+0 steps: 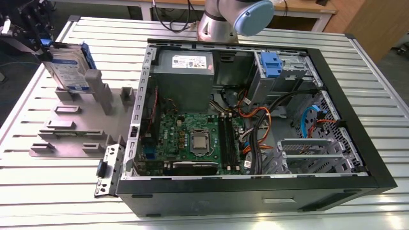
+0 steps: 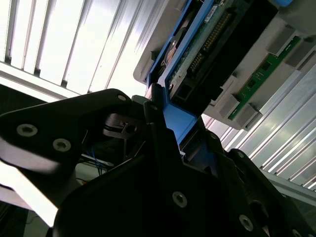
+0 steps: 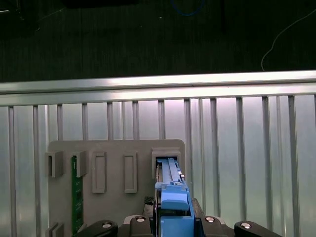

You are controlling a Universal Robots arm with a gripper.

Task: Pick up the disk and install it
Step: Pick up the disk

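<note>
The gripper [image 1: 42, 41] is clenched on the disk [image 1: 67, 67], its black fingers [image 2: 154, 116] pressing on either side of the blue carrier rail at the disk's upper end. In the second wrist view the blue rail sits tight between the gripper's [image 2: 180, 126] fingers, and the disk's [image 2: 212, 34] underside with its connector pins runs away from the gripper.

The disk hangs upright directly below the gripper, label facing outward, and its lower end is at a slot of the grey holder block [image 1: 76, 120]. I cannot tell whether it is still seated there or just clear. In the first wrist view the disk [image 3: 170, 197] reaches from the gripper [image 3: 173, 228] toward an open slot in the holder block [image 3: 113, 148], and a green memory module [image 3: 74, 197] stands in another slot further from the gripper.

The holder block lies flat on the slatted metal worktop [image 1: 38, 184]. Well apart from the gripper, toward the exterior view's right, the open computer case [image 1: 334, 96] rests on the same worktop, showing its motherboard [image 1: 191, 139], a power supply [image 1: 185, 64] and a blue latch [image 1: 271, 64] on the upper drive bay. The arm [image 1: 236, 19] rises behind the case.
</note>
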